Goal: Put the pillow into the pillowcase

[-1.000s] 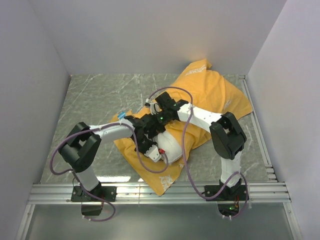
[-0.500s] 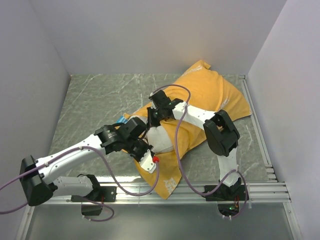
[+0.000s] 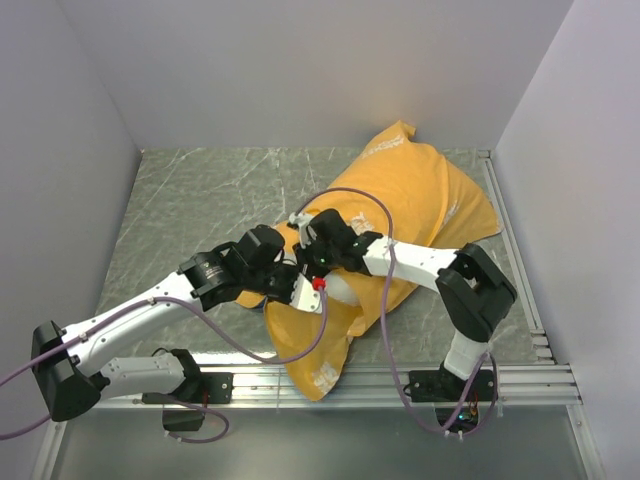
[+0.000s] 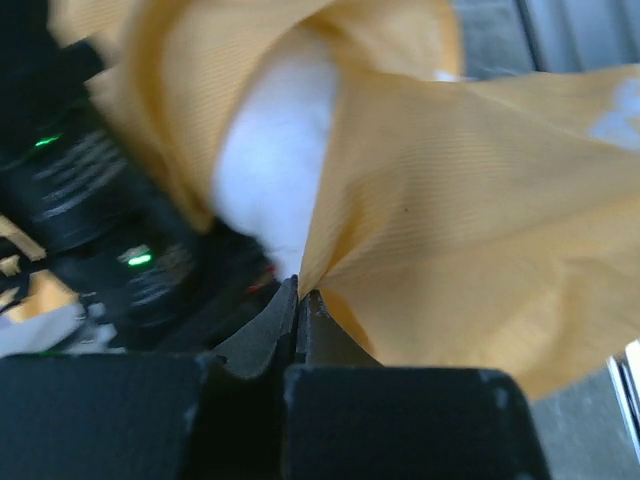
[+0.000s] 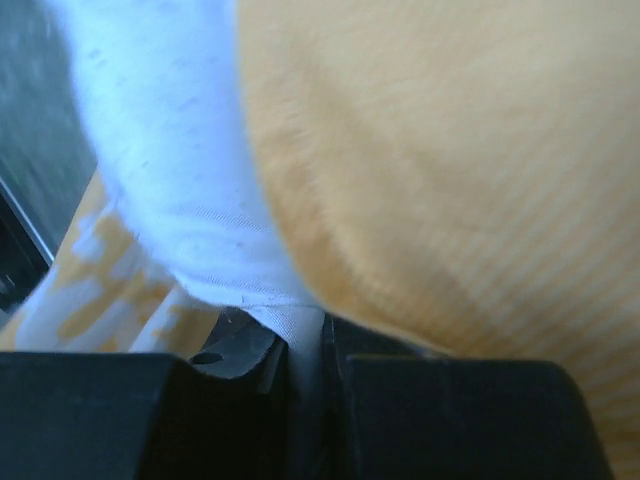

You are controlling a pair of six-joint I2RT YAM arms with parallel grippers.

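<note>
A thin orange-yellow fabric pillowcase (image 3: pixel 420 200) lies slantwise on the grey marbled table (image 3: pixel 190 200), bulging from the far right corner down to a loose flap that reaches the metal rail at the near edge. At its mouth, about mid-table, a patch of the plump white soft-fabric pillow (image 3: pixel 347 291) shows between the two arms; the rest of it is covered by the case. The left gripper (image 3: pixel 308 292) has its fingers pressed together on a gathered fold of the pillowcase (image 4: pixel 450 230) at the opening, with the white pillow (image 4: pixel 265 170) just beyond the fingertips. The right gripper (image 3: pixel 322 268) has its fingers drawn narrow on a pinch of the pillow (image 5: pixel 170 150), the orange-yellow pillowcase (image 5: pixel 450 180) lying against it on the right. White lettering (image 3: pixel 326 374) is printed on the near flap and again near the far corner, but it is too small and creased to read.
</note>
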